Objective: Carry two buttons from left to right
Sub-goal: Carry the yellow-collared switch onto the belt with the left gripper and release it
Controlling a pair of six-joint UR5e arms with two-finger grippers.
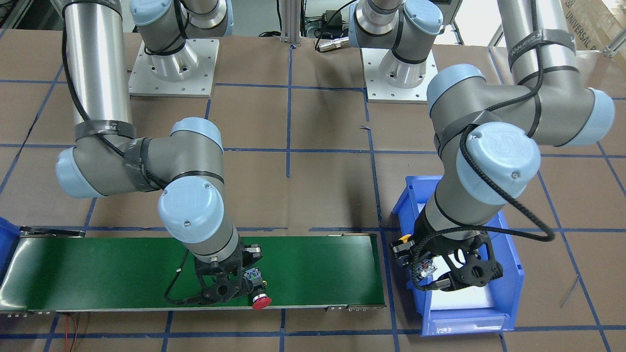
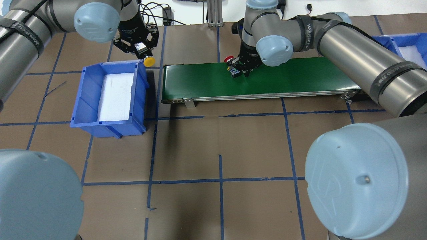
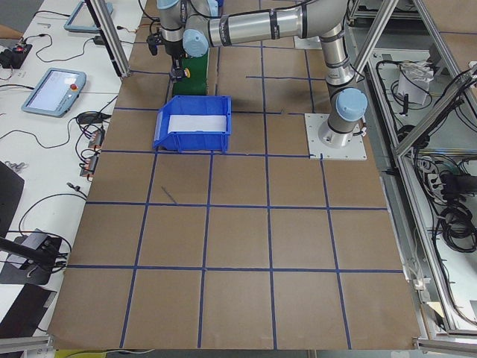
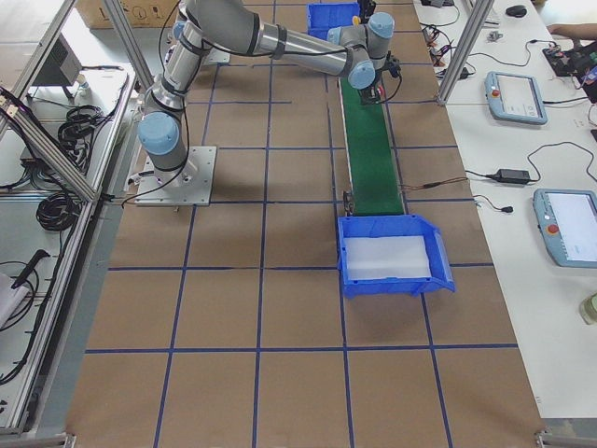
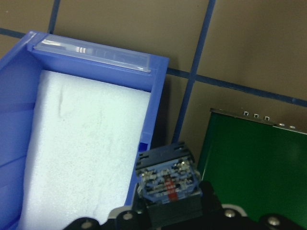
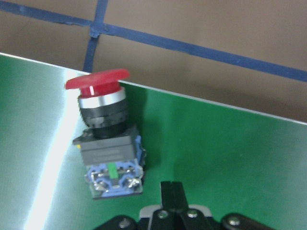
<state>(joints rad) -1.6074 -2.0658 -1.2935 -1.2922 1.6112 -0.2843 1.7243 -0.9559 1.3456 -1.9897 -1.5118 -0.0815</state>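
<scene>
The yellow-capped push-button (image 2: 148,61), clamped in the left gripper (image 2: 142,53) over the blue bin (image 2: 86,96) corner, should be set well inside the green belt (image 6: 216,143). The red mushroom push-button (image 6: 103,124) lies at the belt's edge beside the right gripper (image 6: 171,191), whose fingers seem closed on nothing.

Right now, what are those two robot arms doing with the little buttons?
The left hand is gripping the yellow button and holds it in the air over the edge of the blue bin, right beside the end of the green belt. The red button lies on the belt with nothing gripping it. The right hand hangs just next to it; it is shut.
</scene>
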